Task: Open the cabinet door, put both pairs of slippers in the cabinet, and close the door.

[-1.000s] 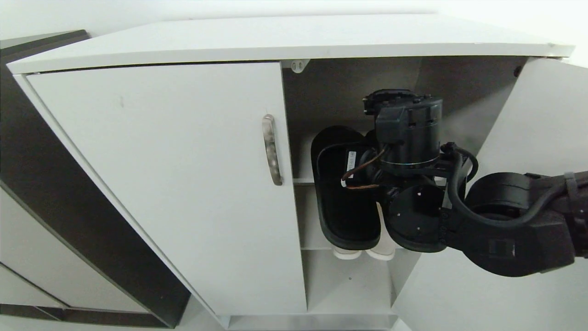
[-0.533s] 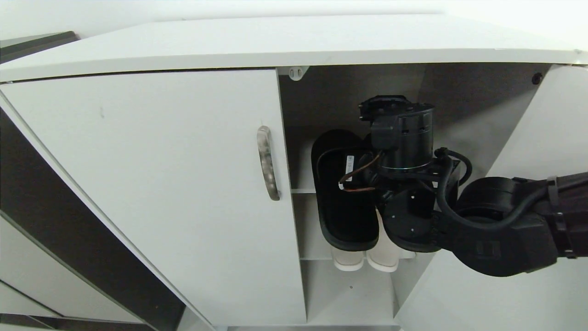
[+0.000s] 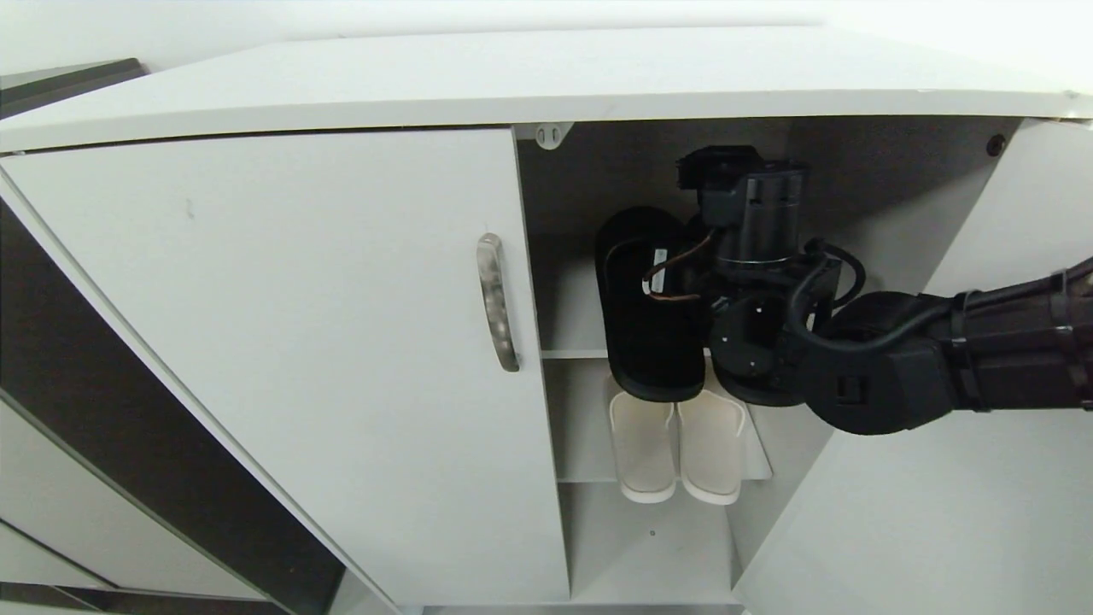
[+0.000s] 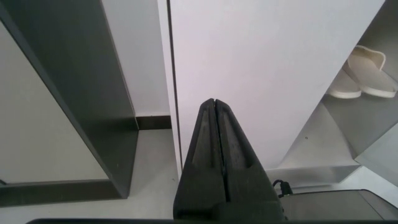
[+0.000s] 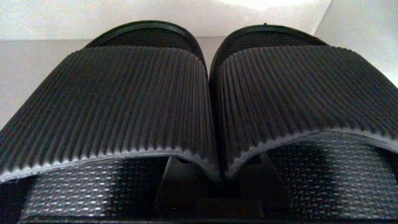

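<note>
Right claw (image 5: pixel 214 190) is clamped on the pair of black ribbed rubber slippers (image 3: pixel 649 316), gripping where the two straps meet and holding them at the mouth of the upper compartment of the white flat-panel cabinet (image 3: pixel 529 77). The pair of white slippers (image 3: pixel 679 444) lies side by side on the lower shelf (image 3: pixel 581 474) just below, and the right door (image 3: pixel 982 478) is open. Left claw (image 4: pixel 214 143) is pressed together and empty, facing the closed left door (image 4: pixel 261 62).
</note>
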Robot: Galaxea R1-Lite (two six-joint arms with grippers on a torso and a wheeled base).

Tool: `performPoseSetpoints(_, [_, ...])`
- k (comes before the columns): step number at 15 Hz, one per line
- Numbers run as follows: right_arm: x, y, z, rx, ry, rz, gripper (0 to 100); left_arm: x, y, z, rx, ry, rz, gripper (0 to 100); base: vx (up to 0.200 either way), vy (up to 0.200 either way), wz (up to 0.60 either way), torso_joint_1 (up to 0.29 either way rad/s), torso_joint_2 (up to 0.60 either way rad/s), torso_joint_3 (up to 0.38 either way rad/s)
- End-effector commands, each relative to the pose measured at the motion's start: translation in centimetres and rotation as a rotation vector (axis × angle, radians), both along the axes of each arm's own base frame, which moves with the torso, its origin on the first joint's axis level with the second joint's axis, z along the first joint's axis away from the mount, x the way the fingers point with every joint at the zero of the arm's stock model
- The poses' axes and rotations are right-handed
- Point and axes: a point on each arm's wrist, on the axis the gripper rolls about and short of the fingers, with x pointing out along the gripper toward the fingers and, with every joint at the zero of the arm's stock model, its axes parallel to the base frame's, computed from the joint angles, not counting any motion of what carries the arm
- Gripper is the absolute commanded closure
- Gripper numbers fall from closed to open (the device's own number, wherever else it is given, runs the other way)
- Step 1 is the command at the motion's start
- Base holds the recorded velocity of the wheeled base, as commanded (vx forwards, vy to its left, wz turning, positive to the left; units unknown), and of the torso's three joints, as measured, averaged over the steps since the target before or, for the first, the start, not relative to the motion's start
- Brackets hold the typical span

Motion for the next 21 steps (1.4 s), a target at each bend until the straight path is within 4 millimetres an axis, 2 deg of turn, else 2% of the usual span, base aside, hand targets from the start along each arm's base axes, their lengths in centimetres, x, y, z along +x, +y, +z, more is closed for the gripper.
performPoseSetpoints(1, [2.1, 0.4, -0.6, -0.008, -0.004, -0.023, 100, 0.0, 0.0, 0.0, 0.0, 0.0, 0.0, 100, 0.0, 0.0, 0.0, 0.0, 0.0, 0.0])
performPoseSetpoints(4, [4.1, 0.7, -1.5, -0.029, 0.008, -0.042, 100, 0.0, 0.0, 0.0, 0.0, 0.0, 0.002, 100, 0.0, 0.0, 0.0, 0.0, 0.0, 0.0])
performPoseSetpoints(9, [4.5, 0.5, -1.1, -0.042, 0.024, -0.05, 100, 0.0, 0.0, 0.0, 0.0, 0.0, 0.002, 100, 0.0, 0.0, 0.0, 0.0, 0.0, 0.0])
performPoseSetpoints(10, [4.6, 0.6, -1.2, -0.041, 0.025, -0.05, 0, 0.0, 0.0, 0.0, 0.0, 0.002, 0.002, 100, 0.0, 0.0, 0.0, 0.0, 0.0, 0.0])
performPoseSetpoints(14, [4.3, 0.8, -1.5, -0.047, 0.033, -0.042, 0, 0.0, 0.0, 0.0, 0.0, 0.0, 0.002, 100, 0.0, 0.0, 0.0, 0.0, 0.0, 0.0])
performPoseSetpoints(17, [0.5, 0.1, -0.2, -0.046, 0.038, 0.01, 0, 0.0, 0.0, 0.0, 0.0, 0.0, 0.0, 100, 0.0, 0.0, 0.0, 0.0, 0.0, 0.0])
performPoseSetpoints(18, [-1.4, -0.1, 0.6, -0.026, 0.035, 0.077, 0, 0.0, 0.0, 0.0, 0.001, 0.0, 0.0, 100, 0.0, 0.0, 0.0, 0.0, 0.0, 0.0])
performPoseSetpoints(19, [-2.3, -0.3, 0.8, -0.018, 0.037, 0.115, 0, 0.0, 0.0, 0.0, 0.001, 0.002, 0.0, 100, 0.0, 0.0, 0.0, 0.0, 0.0, 0.0])
performPoseSetpoints(21, [-5.7, -1.8, 1.6, 0.013, 0.04, 0.198, 0, 0.0, 0.0, 0.0, 0.001, 0.0, 0.0, 100, 0.0, 0.0, 0.0, 0.0, 0.0, 0.0])
